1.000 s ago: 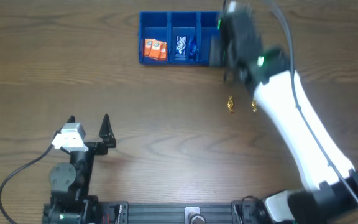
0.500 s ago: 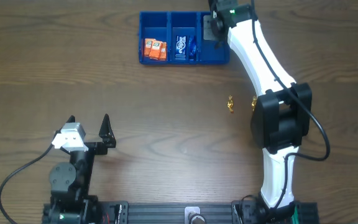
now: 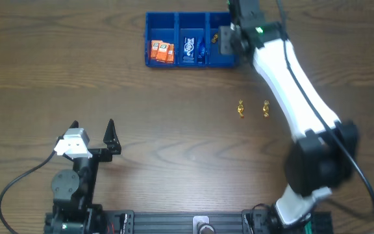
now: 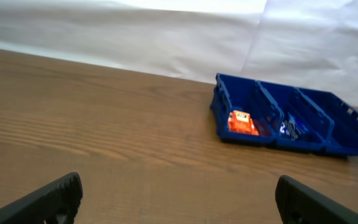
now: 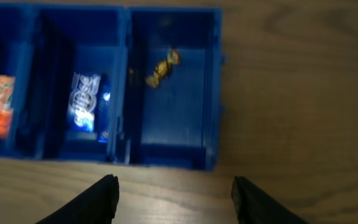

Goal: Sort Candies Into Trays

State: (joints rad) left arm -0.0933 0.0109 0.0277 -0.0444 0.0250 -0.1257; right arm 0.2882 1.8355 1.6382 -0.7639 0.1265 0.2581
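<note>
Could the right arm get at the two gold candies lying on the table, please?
Probably yes: the gold candies lie unobstructed beside it, and the right gripper is open and empty.

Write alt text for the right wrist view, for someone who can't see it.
A blue three-compartment tray on a wooden table holds a gold candy in one end compartment, a blue candy in the middle and an orange candy at the other end. The right gripper hangs open above.
</note>
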